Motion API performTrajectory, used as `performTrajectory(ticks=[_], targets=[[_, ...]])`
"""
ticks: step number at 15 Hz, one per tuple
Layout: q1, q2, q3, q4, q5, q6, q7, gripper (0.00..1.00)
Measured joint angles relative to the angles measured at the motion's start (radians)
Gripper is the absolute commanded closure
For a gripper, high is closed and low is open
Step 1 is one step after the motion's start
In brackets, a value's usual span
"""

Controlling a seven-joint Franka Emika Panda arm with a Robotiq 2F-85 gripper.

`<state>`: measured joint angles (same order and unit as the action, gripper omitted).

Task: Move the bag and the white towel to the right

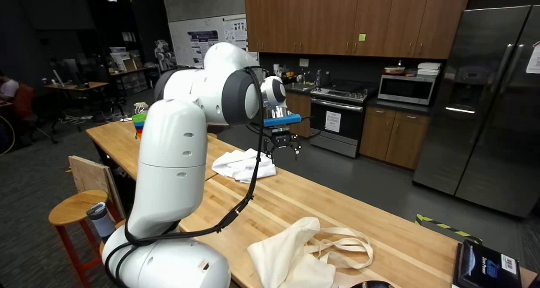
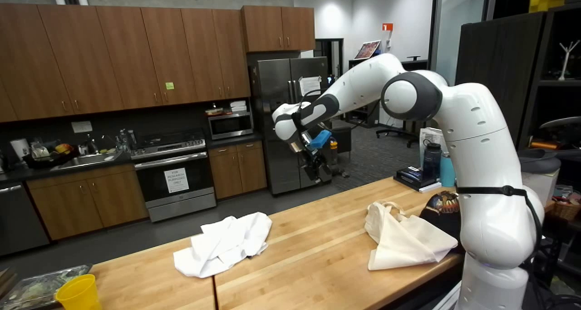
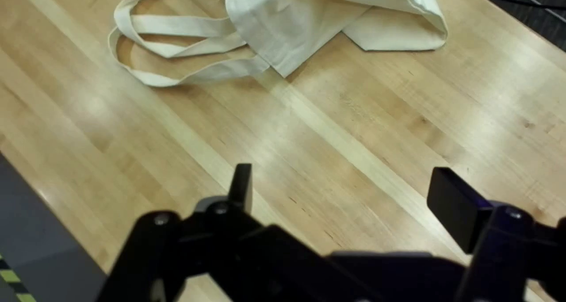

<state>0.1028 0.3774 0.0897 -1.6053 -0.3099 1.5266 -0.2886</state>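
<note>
The cream bag (image 1: 280, 254) (image 2: 404, 239) lies crumpled on the wooden table near the robot's base, its loop handles spread flat on the wood. In the wrist view the bag (image 3: 296, 28) fills part of the top, well beyond the fingertips. Further along the table, the white towel (image 1: 240, 165) (image 2: 227, 244) sits bunched up by the seam; the wrist view does not take it in. My gripper (image 1: 284, 151) (image 2: 319, 177) (image 3: 341, 176) hangs in the air above table height, apart from both cloths. Its fingers stand wide, with only tabletop seen between them.
The wooden table (image 2: 313, 255) carries a black box (image 2: 412, 177), a dark bottle (image 2: 431, 160) and a teal bottle (image 2: 447, 169) near its far right end. A dark printed item (image 2: 442, 210) touches the bag's area. A yellow cup (image 2: 79, 292) and a clear-covered tray (image 2: 43, 285) occupy the opposite end.
</note>
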Motion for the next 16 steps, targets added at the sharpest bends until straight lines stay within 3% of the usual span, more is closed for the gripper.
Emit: performTrajectory(ticks=[4, 7, 12, 16], targets=[[0.038, 0.017, 0.042, 0.001, -0.073, 0.078, -0.113, 0.00], [0.050, 0.050, 0.065, 0.013, -0.098, 0.211, -0.183, 0.00], [0.048, 0.117, 0.071, 0.056, -0.018, 0.388, -0.168, 0.00], [0.060, 0.154, 0.058, 0.062, -0.050, 0.440, -0.119, 0.00]])
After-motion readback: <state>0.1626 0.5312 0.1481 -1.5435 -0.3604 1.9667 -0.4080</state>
